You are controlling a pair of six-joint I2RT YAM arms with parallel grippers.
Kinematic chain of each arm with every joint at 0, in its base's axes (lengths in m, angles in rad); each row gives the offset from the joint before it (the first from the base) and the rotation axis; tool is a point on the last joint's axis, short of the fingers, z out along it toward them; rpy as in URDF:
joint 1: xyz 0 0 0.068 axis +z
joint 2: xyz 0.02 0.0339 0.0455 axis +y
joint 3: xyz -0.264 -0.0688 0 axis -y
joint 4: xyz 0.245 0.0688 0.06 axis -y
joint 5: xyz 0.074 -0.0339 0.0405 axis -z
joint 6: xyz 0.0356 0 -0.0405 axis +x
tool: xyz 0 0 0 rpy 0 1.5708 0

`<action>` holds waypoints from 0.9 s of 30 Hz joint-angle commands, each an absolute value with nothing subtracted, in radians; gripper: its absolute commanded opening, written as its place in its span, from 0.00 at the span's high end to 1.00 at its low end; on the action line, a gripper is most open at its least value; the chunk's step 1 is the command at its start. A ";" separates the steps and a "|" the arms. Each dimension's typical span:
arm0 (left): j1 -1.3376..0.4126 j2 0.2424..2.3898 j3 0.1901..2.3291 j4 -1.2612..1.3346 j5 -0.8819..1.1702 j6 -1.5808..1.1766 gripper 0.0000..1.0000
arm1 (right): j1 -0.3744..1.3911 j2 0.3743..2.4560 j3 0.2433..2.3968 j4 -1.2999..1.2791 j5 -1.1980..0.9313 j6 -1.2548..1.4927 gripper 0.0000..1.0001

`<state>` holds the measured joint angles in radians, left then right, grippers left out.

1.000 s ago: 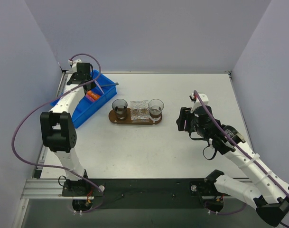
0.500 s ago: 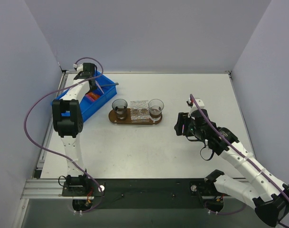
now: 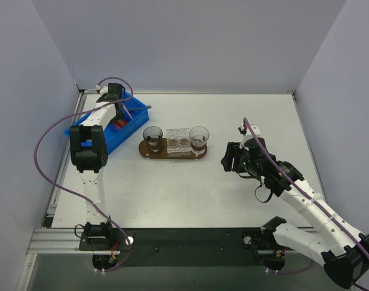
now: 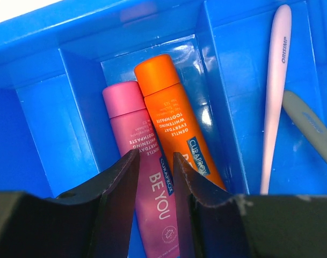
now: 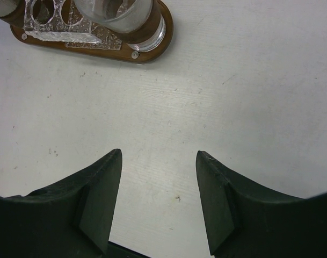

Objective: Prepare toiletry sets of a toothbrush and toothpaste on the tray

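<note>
Below, glossy orange toothpaste beside pink tube; left tool narrowly parted, right tool wide.

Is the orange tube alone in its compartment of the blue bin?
No, a pink tube lies beside the orange tube in the same compartment.

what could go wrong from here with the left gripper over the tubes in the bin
1. The left gripper has its narrow gap over the pink tube, which lies touching the orange toothpaste. If it descends like this, it may take the pink one or land a finger on the orange one.
2. The two tubes nearly fill their compartment of the blue bin, so the fingers have little room beside the walls and could jam.
</note>
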<state>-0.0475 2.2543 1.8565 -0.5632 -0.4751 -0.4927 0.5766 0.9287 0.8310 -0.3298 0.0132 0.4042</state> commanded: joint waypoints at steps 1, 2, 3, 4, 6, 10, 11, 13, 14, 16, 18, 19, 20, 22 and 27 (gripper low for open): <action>-0.028 2.279 1.908 -0.584 -0.463 -0.476 0.58 | 0.571 0.931 0.822 -0.298 -0.018 0.425 0.47; -0.025 2.289 1.913 -0.592 -0.450 -0.474 0.58 | 0.572 0.931 0.819 -0.298 -0.018 0.426 0.47; -0.023 2.293 1.919 -0.595 -0.442 -0.474 0.58 | 0.571 0.933 0.821 -0.298 -0.018 0.426 0.47; -0.020 2.298 1.921 -0.598 -0.433 -0.474 0.58 | 0.572 0.936 0.819 -0.296 -0.018 0.425 0.47; -0.017 2.302 1.919 -0.600 -0.417 -0.477 0.57 | 0.571 0.939 0.819 -0.296 -0.021 0.426 0.47; -0.014 2.316 1.917 -0.603 -0.408 -0.477 0.57 | 0.571 0.940 0.818 -0.293 -0.026 0.431 0.47; -0.014 2.319 1.917 -0.604 -0.408 -0.476 0.57 | 0.571 0.939 0.818 -0.291 -0.026 0.431 0.47; -0.014 2.322 1.917 -0.604 -0.408 -0.476 0.55 | 0.571 0.939 0.816 -0.291 -0.026 0.430 0.46; -0.014 2.322 1.917 -0.604 -0.407 -0.472 0.55 | 0.569 0.940 0.815 -0.291 -0.026 0.428 0.46; -0.014 2.322 1.916 -0.604 -0.406 -0.472 0.58 | 0.569 0.942 0.815 -0.291 -0.026 0.428 0.46; -0.014 2.318 1.908 -0.600 -0.407 -0.472 0.69 | 0.569 0.942 0.813 -0.291 -0.025 0.428 0.46; -0.014 2.310 1.902 -0.598 -0.405 -0.472 0.73 | 0.569 0.942 0.813 -0.293 -0.025 0.428 0.46; -0.014 2.304 1.893 -0.591 -0.403 -0.472 0.78 | 0.568 0.942 0.811 -0.291 -0.025 0.428 0.46; -0.015 2.289 1.887 -0.586 -0.400 -0.474 0.86 | 0.566 0.942 0.808 -0.291 -0.023 0.430 0.46; -0.015 2.246 1.885 -0.581 -0.391 -0.476 1.00 | 0.565 0.943 0.808 -0.291 -0.025 0.428 0.46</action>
<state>-0.0208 2.2852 1.8973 -0.5774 -0.4297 -0.4679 0.5747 0.9405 0.8158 -0.3103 -0.0208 0.4217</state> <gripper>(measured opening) 0.045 0.542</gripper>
